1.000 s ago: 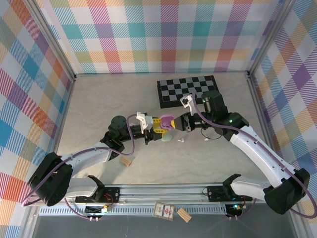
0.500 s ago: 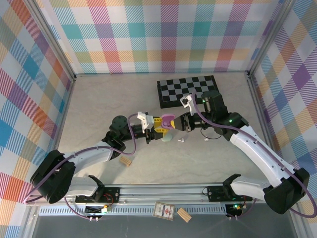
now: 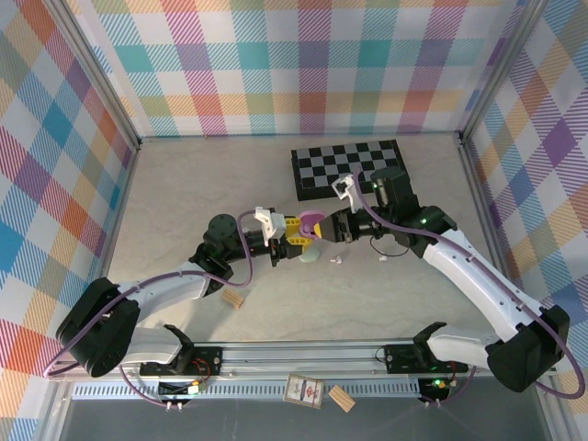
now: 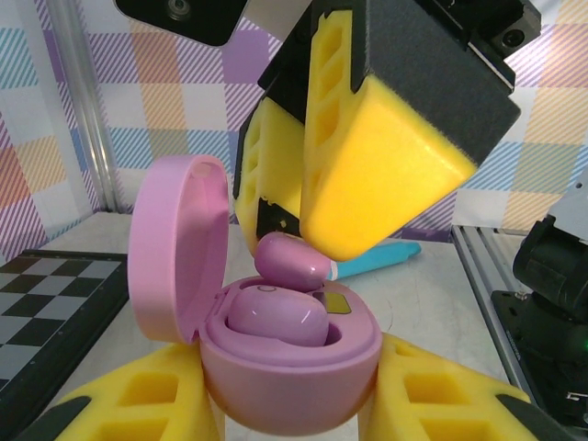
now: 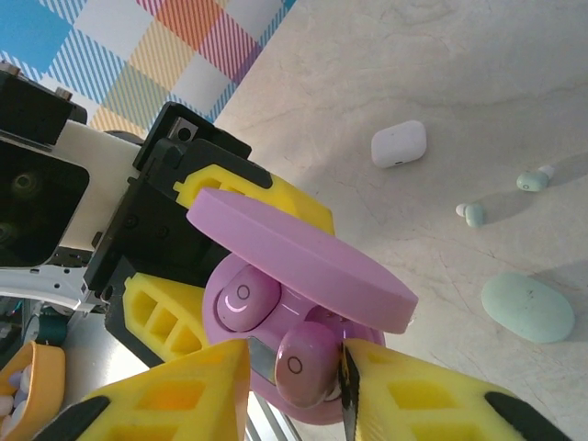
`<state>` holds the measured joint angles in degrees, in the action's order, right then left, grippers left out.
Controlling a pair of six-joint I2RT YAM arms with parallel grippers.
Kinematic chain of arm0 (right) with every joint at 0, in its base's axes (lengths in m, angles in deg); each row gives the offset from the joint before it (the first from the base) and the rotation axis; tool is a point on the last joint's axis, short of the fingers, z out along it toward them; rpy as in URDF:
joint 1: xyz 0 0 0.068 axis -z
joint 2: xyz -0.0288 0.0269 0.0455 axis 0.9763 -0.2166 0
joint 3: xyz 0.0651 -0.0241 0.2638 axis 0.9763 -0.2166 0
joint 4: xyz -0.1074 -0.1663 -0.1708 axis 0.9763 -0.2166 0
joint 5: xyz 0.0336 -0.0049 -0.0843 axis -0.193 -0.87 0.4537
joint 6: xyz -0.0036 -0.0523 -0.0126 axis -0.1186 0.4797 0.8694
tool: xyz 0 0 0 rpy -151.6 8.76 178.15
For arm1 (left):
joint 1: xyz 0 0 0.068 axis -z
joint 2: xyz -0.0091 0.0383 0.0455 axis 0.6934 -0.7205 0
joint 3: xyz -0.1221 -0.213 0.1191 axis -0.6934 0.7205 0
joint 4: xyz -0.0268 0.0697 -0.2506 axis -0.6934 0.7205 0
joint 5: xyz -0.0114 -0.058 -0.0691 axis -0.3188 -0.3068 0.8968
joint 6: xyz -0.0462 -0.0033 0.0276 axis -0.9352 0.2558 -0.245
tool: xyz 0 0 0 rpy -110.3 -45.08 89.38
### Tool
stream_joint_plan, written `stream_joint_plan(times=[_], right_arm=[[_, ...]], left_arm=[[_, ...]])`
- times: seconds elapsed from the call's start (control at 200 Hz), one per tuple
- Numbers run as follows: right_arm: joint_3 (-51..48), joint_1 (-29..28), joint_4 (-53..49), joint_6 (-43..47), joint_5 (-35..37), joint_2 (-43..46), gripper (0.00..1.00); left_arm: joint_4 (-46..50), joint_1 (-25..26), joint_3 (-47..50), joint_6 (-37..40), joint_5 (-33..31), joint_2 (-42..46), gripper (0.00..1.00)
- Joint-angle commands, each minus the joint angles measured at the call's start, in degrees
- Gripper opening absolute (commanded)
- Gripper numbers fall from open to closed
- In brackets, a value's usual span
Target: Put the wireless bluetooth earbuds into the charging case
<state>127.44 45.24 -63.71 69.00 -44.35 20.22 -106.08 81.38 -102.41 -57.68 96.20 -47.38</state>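
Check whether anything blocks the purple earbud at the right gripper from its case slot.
Nothing visible does. The case lid is swung open, the seated earbud fills the other slot, and the earbud at the right gripper sits at its own.

We see smooth, glossy purple plastic on the charging case (image 4: 294,367) in the left hand (image 4: 289,413) and on the earbud (image 4: 292,260) between the right hand's (image 5: 296,386) pads (image 5: 184,395), which are matt, smooth-faced yellow mouldings with ribbed cut-outs. The table (image 5: 441,55) below looks matt, faintly veined.

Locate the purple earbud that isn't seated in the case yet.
Right wrist view, bottom centre: the purple earbud sits between the right gripper's fingers, at the rim of the purple charging case, beside the seated earbud.
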Motion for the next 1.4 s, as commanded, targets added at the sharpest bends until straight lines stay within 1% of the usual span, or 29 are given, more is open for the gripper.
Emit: stream_joint_plan(times=[0.0,0.305,0.38,0.515,0.6,0.725,0.835,1.045,1.17,1.395], right_arm=[[1.85,0.19,-0.94,0.03,1.04,1.76,0.38],[1.68,0.34,-0.85,-0.37,2.95,4.52,0.49],[0.95,0.33,0.69,-0.59,3.70,5.87,0.51],[0.16,0.81,4.71,-3.12,3.92,7.86,0.61],[1.55,1.19,5.56,-5.69,6.15,7.23,0.67],[6.06,1.39,3.07,-7.79,9.57,3.44,0.69],[9.67,1.40,-0.34,-7.41,12.47,-0.44,0.70],[12.98,1.00,-5.31,-4.19,12.36,-5.18,0.75],[12.65,0.61,-7.41,-2.68,13.13,-5.51,0.77],[9.15,0.58,-7.56,-2.22,9.89,-1.30,0.78]], left_arm=[[-3.84,0.64,-1.61,0.08,0.27,0.85,0.33],[-4.47,0.67,-1.06,-0.10,0.28,1.06,0.33],[-4.63,0.67,-0.86,-0.02,0.27,1.07,0.33],[-4.56,0.67,-0.49,0.34,0.52,1.32,0.33],[-4.21,0.67,-0.36,0.84,0.85,1.59,0.33],[-4.03,0.67,-0.34,1.17,1.46,1.81,0.33],[-4.11,0.67,-0.44,1.13,2.00,2.00,0.33],[-4.03,0.67,-0.36,1.09,1.85,2.78,0.33],[-3.86,0.67,-0.75,1.04,1.89,3.21,0.33],[-3.15,0.67,-0.44,0.95,0.32,3.83,0.33]])
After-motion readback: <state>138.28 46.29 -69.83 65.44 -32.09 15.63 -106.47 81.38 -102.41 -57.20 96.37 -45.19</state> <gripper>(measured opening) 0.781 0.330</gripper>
